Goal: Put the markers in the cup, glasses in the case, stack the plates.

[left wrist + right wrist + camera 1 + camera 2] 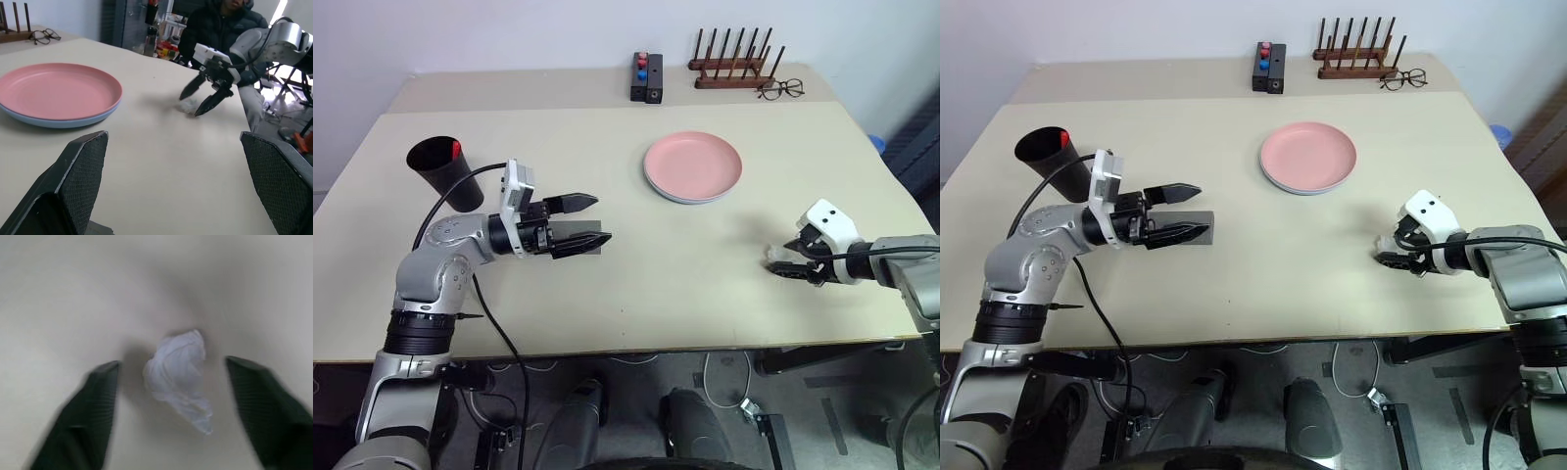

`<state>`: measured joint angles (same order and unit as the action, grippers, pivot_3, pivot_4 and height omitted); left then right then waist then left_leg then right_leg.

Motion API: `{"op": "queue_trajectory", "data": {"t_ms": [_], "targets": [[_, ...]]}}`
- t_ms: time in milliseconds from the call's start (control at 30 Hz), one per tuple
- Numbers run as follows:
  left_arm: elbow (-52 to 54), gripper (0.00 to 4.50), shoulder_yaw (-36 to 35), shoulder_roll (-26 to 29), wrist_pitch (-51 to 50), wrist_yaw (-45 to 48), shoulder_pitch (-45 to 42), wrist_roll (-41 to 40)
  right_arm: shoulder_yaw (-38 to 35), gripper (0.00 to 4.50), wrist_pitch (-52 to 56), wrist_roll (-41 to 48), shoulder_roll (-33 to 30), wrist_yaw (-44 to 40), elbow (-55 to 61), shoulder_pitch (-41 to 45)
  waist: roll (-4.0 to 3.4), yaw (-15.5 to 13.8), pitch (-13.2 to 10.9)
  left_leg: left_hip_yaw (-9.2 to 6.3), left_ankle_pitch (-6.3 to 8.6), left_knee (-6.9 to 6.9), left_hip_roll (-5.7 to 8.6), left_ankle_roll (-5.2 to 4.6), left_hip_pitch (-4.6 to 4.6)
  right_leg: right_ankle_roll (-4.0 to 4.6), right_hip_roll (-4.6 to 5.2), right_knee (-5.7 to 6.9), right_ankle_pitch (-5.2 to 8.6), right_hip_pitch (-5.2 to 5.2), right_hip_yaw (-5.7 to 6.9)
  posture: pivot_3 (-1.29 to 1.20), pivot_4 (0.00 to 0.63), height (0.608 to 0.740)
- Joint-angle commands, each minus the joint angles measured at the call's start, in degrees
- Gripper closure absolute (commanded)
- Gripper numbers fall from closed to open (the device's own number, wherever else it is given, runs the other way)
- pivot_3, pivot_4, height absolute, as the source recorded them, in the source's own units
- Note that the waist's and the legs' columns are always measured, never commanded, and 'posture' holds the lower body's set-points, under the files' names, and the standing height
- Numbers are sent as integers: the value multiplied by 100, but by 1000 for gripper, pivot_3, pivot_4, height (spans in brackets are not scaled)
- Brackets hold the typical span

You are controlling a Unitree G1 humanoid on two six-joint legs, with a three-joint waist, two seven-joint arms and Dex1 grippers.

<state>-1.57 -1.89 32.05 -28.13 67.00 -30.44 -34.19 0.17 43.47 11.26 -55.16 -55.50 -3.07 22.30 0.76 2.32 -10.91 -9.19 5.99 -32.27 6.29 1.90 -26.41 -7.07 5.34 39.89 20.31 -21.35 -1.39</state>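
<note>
The black cup (pixel 443 174) stands at the table's left with a marker's red cap (pixel 456 149) showing at its rim. My left gripper (pixel 599 219) is open and level, its fingers over the flat grey case (pixel 570 228). The glasses are at the back right. The pink plate (pixel 693 162) lies on the light blue plate (pixel 49 121) at centre back. Near the right front, my right gripper (pixel 786 262) is open, and its fingers (pixel 93 401) stand either side of a crumpled white wad (pixel 178 374) without touching it.
A black block with red and blue knobs (pixel 646 76), a wooden peg rack (pixel 734 64) and thin-framed spectacles (pixel 781 90) sit along the table's back edge. A person in a dark jacket (pixel 220 29) is beyond the table's right side.
</note>
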Motion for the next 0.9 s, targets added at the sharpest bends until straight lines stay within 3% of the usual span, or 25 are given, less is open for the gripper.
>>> {"op": "queue_trajectory", "data": {"t_ms": [33,100,133,300,500,600,767,900], "targets": [[85,0,-60,36,131,6,-112,37,39,3021,-102,-80,33,77,-73,208,0,2,0,0,0,0,0,0,0,0,0,0,0,0,0,0,150,738],[113,0,-81,63,119,-20,-90,28,35,4126,-169,-95,141,196,-211,421,0,5,0,0,0,0,0,0,0,0,0,0,0,0,0,0,150,738],[118,0,-114,63,149,-73,-83,44,-24,4464,-228,-55,263,283,-292,628,0,13,0,0,0,0,0,0,1,0,0,0,0,0,0,0,150,738],[-68,0,-334,-23,507,-655,-183,286,-517,4464,-363,471,1197,683,-590,1852,-2,31,-1,1,-1,7,-4,1,2,0,-4,1,-1,-3,-2,0,150,738],[-306,0,-581,-111,977,-1271,-258,536,-49,4464,-1872,-180,2173,1360,-1778,2615,5,-13,2,-10,-2,9,3,1,0,-3,-8,-13,-2,8,10,0,150,738],[-105,0,-655,-69,961,-1382,-81,505,107,3506,-2253,-458,2542,1620,-2890,2984,4,6,1,-11,-4,9,4,3,3,-3,-17,-11,-3,10,9,0,150,738],[299,0,-832,2,837,-1547,291,371,183,1083,-2852,-648,2661,1595,-3480,3102,0,22,-1,-11,-5,18,3,4,-1,-2,-20,-9,-2,-1,5,0,150,738],[565,0,-943,98,688,-1520,568,215,-74,1083,-2816,-299,2489,1110,-3200,3052,0,25,-1,-10,-6,16,-1,6,2,-1,-25,-4,-2,0,3,0,150,738]]}}
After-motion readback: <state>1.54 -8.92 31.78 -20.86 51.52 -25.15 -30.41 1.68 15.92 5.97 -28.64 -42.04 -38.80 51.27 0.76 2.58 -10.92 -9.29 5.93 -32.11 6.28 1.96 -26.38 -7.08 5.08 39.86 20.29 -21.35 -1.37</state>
